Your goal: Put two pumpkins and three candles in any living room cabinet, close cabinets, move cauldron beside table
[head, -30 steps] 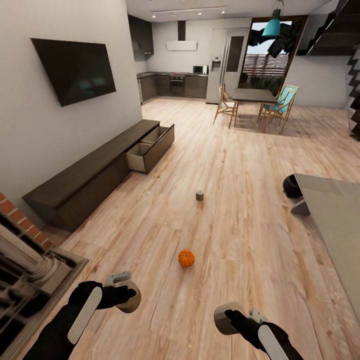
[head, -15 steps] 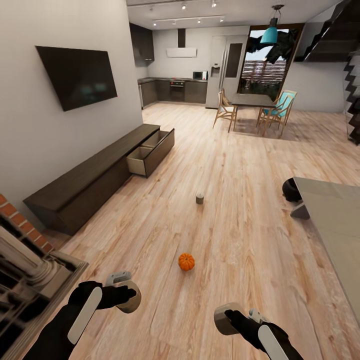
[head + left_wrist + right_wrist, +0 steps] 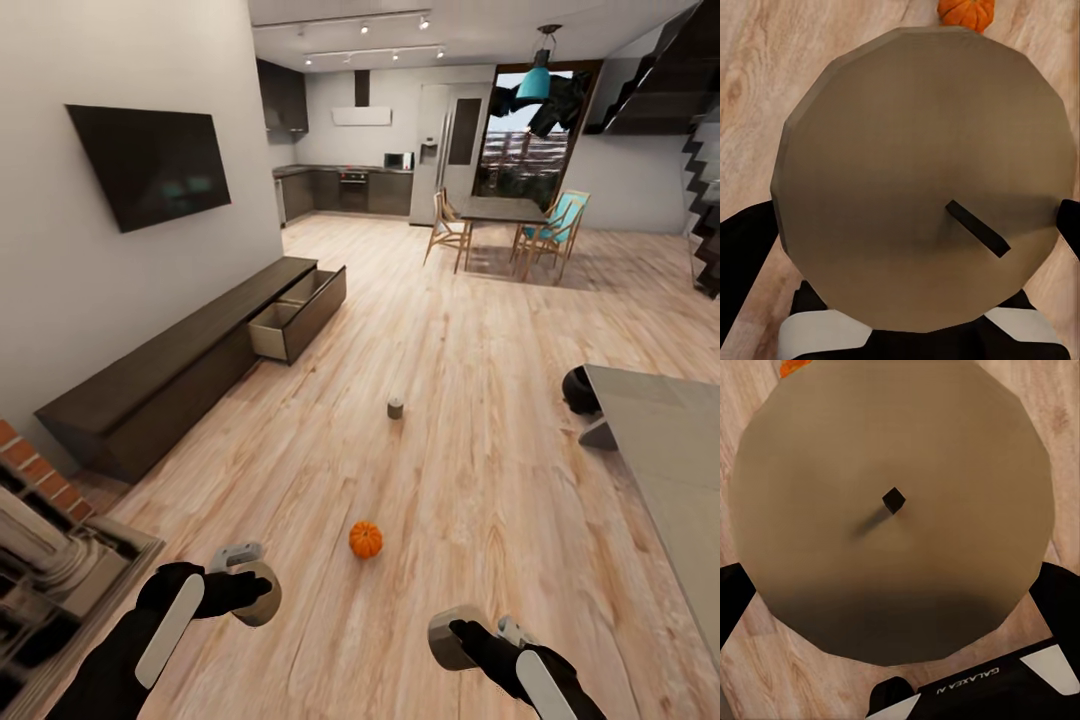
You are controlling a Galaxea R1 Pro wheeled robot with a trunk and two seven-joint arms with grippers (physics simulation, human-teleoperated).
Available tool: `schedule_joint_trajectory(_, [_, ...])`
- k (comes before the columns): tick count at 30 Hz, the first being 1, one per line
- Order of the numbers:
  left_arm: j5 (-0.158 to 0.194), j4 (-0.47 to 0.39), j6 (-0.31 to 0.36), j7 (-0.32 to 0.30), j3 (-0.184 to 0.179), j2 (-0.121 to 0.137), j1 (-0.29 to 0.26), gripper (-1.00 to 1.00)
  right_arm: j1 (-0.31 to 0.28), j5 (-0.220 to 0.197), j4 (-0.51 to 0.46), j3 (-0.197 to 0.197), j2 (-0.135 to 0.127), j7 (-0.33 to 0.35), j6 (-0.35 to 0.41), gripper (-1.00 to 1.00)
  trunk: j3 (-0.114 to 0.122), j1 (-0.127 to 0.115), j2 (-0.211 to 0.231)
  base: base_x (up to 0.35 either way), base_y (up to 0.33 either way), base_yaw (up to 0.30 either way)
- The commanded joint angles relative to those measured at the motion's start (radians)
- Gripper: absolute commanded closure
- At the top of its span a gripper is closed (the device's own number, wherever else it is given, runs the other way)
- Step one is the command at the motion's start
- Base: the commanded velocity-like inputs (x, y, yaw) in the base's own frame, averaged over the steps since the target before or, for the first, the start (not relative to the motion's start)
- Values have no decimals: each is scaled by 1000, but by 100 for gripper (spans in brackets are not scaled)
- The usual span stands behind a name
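Head view: three candles—each end effector (image 3: pixel 262 590) (image 3: pixel 447 634) grips one; one pumpkin (image 3: pixel 365 539).

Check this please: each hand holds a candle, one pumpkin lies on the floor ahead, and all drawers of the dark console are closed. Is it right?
Not quite. In the head view, one drawer of the dark console stands pulled open. The rest holds: the left hand and right hand each hold a candle, and the pumpkin lies on the floor.

light: bright, even (ceiling spots (image 3: pixel 395 22)) | shadows: soft | edges: stretched, slightly blurred
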Motion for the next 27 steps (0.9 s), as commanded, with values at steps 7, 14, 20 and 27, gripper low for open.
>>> schedule_joint_trajectory(7, [10,-1,3,11,-2,1,0,100,0,-12,-2,3,0,-8,2,100,0,0,-1,201,-175,-132])
schedule_joint_trajectory(14, [9,-1,3,11,-2,2,-1,100,0,-13,-2,4,0,-6,2,100,0,0,-1,193,-40,-274])
schedule_joint_trajectory(20, [9,-1,3,11,-2,2,-1,100,0,-13,-2,3,0,-7,2,100,0,0,-1,174,-2,-282])
schedule_joint_trajectory(27, [9,-1,3,11,-2,2,-1,100,0,-13,-1,3,0,-7,1,100,0,0,-1,163,0,-283])
